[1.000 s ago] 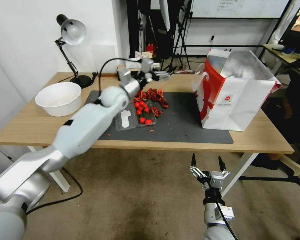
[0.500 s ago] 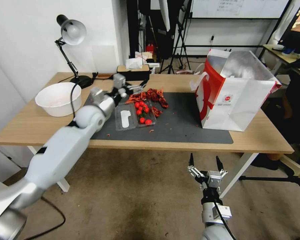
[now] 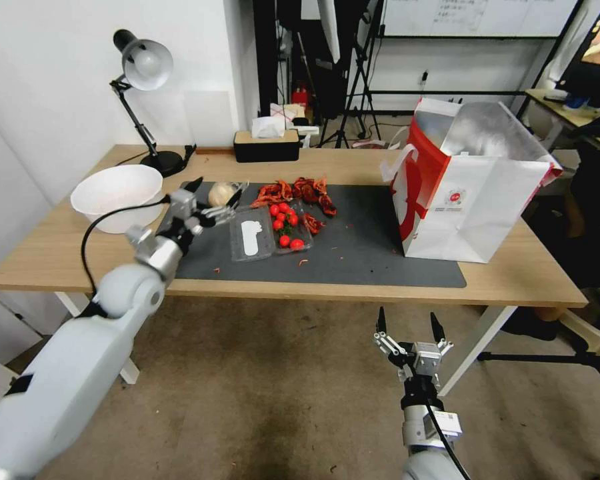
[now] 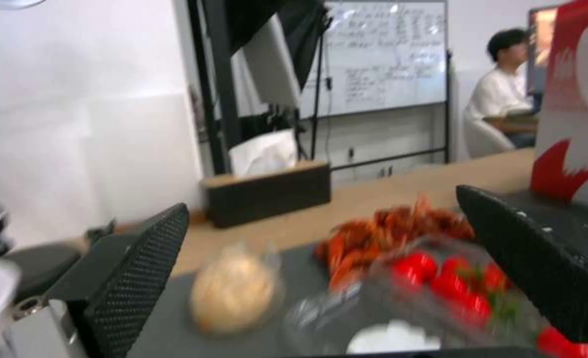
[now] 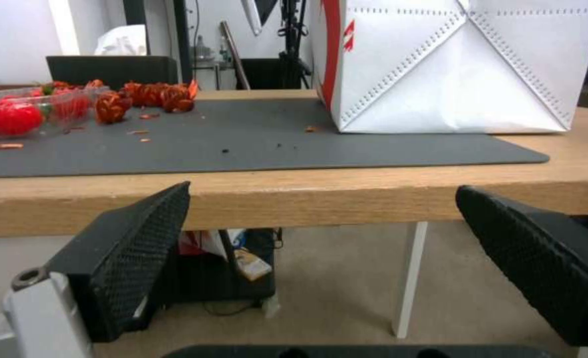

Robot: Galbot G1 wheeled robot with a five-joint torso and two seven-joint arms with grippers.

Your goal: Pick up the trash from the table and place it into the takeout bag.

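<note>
A beige lump in clear wrap [image 3: 221, 194] lies at the far left of the dark mat [image 3: 367, 247] on the table [image 3: 60, 257]. My left gripper [image 3: 217, 190] is open just in front of it. In the left wrist view the lump [image 4: 234, 293] sits between and beyond the two fingers [image 4: 134, 278], untouched. The takeout bag [image 3: 473, 193] stands open on the right of the table, also seen in the right wrist view [image 5: 453, 64]. My right gripper [image 3: 408, 323] hangs open below the table's front edge.
A clear clamshell with small red tomatoes [image 3: 273, 230] and a heap of red shells [image 3: 300, 190] lie on the mat right of the lump. A big white bowl [image 3: 117, 197] stands at the left, with a desk lamp [image 3: 143, 67] and a tissue box [image 3: 267, 145] behind.
My left arm has swung back from the far middle of the table, down and to the left, uncovering the beige lump. The right gripper has barely moved.
</note>
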